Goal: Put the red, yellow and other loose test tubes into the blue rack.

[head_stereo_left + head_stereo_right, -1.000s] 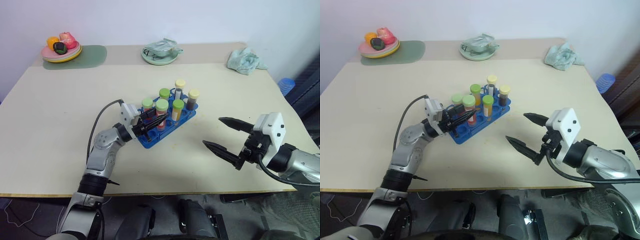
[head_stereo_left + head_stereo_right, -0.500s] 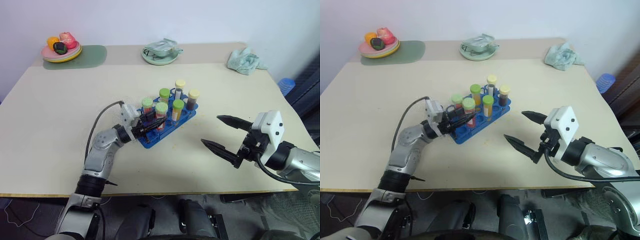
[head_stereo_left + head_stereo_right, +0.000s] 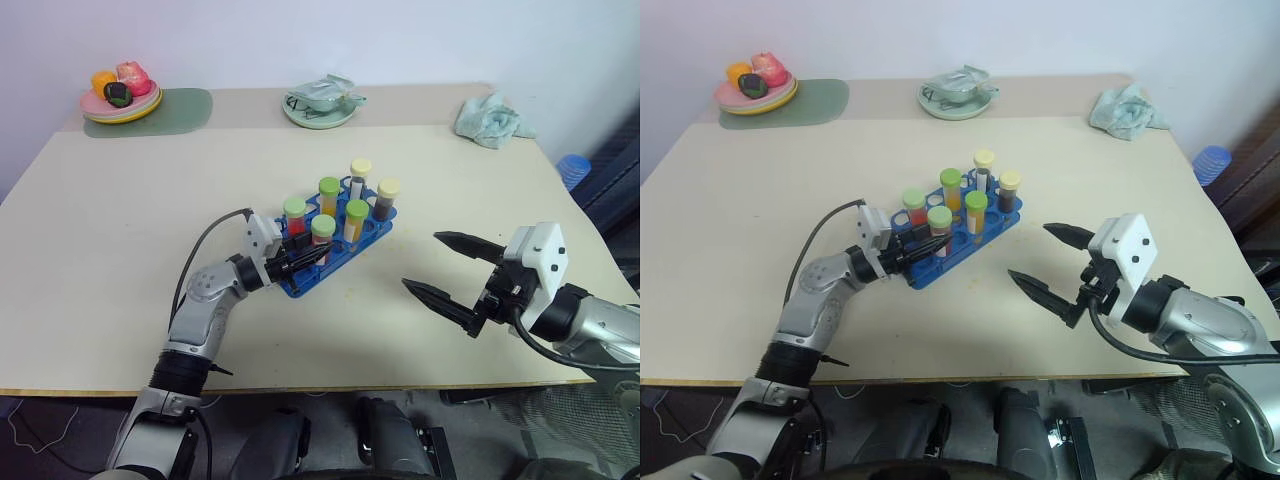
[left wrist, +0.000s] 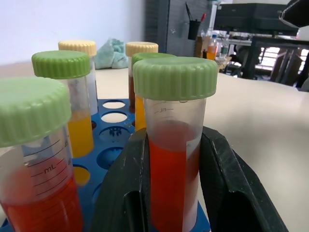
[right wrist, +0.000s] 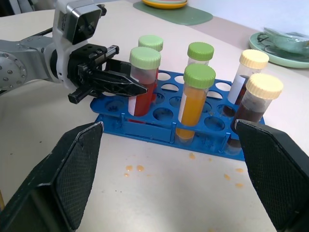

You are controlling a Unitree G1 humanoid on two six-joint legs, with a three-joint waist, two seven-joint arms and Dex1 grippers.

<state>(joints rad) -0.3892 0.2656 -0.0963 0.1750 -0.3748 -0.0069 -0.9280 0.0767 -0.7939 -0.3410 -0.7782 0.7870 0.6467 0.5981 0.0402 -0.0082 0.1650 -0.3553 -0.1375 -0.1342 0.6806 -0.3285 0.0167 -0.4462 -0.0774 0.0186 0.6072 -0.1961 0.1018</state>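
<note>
Left end effector (image 4: 169, 193) pinches clear ribbed-capped tube (image 4: 171, 140) in blue rack (image 5: 159, 123).

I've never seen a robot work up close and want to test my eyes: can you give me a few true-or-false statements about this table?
1. The left end effector is closed on a green-capped tube of red liquid. True.
2. The right end effector holds a tube. False: it is open and empty.
3. Six capped tubes stand in the blue rack. True.
4. Every cap is green. False: two are pale yellow.
5. The crumpled cloth lies beside the rack. False: it lies at the far corner.
</note>
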